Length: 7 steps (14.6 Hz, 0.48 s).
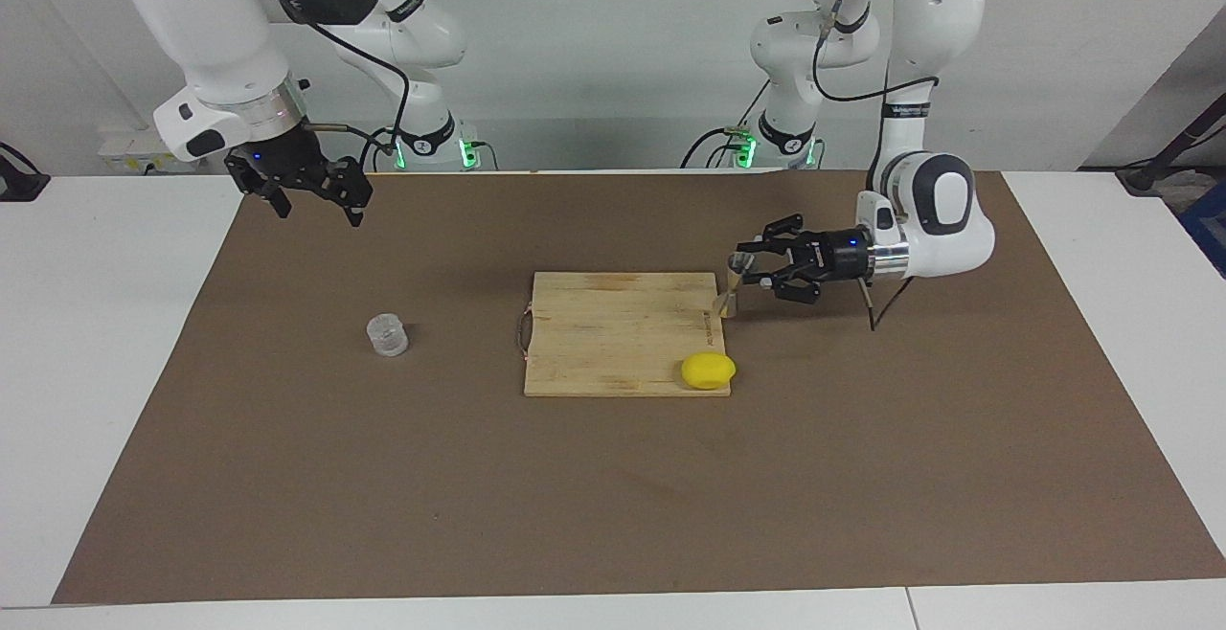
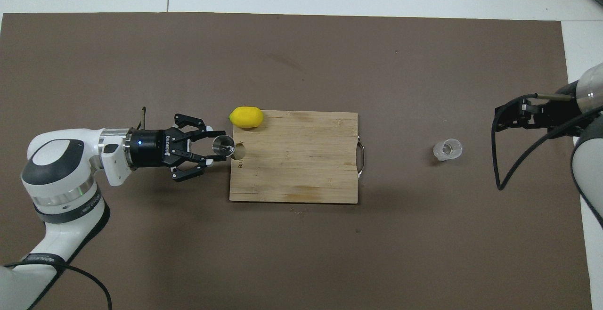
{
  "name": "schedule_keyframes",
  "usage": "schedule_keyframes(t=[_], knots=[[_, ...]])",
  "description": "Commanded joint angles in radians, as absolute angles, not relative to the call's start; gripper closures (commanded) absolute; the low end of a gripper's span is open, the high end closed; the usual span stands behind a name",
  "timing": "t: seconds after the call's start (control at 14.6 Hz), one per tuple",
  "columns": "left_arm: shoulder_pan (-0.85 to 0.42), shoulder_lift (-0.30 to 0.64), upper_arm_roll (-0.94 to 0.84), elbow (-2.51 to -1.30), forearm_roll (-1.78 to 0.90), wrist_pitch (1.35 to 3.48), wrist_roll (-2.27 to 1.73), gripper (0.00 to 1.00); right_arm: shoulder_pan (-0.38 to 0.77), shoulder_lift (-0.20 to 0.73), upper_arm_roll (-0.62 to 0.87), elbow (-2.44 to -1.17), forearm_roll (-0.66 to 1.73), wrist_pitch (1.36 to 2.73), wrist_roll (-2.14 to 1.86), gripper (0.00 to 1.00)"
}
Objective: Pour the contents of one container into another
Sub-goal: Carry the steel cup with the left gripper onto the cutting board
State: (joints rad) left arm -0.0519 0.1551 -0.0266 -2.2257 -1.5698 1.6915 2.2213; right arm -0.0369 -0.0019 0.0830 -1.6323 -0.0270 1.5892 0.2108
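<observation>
Left gripper (image 1: 736, 278) fingers clench the hourglass metal jigger (image 1: 730, 291); right gripper (image 1: 316, 197) fingers released above the mat; ribbed clear cup (image 1: 387, 335) untouched.

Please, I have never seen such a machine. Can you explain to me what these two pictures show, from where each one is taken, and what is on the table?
Two robot arms stand at a table. One picture faces them from across the table; the other looks down from above their end. On the brown mat lies a wooden cutting board with a lemon at its corner. The left gripper is shut on a small metal jigger, upright at the board's edge. A clear cup stands alone toward the right arm's end. The right gripper waits open in the air at that end, holding nothing.
</observation>
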Motion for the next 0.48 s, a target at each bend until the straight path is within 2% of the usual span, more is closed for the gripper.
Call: schedule_keyframes(t=[0.0, 0.41], knots=[[-0.236, 0.028, -0.009, -2.332, -1.754, 1.894, 2.217, 1.0, -0.051, -0.02, 0.091, -1.652, -0.021, 1.591, 0.198, 0.0], [-0.526, 0.058, -0.008, -2.307, -2.141, 2.225, 2.401, 1.0, -0.051, -0.02, 0.091, -1.652, -0.021, 1.591, 0.198, 0.0]])
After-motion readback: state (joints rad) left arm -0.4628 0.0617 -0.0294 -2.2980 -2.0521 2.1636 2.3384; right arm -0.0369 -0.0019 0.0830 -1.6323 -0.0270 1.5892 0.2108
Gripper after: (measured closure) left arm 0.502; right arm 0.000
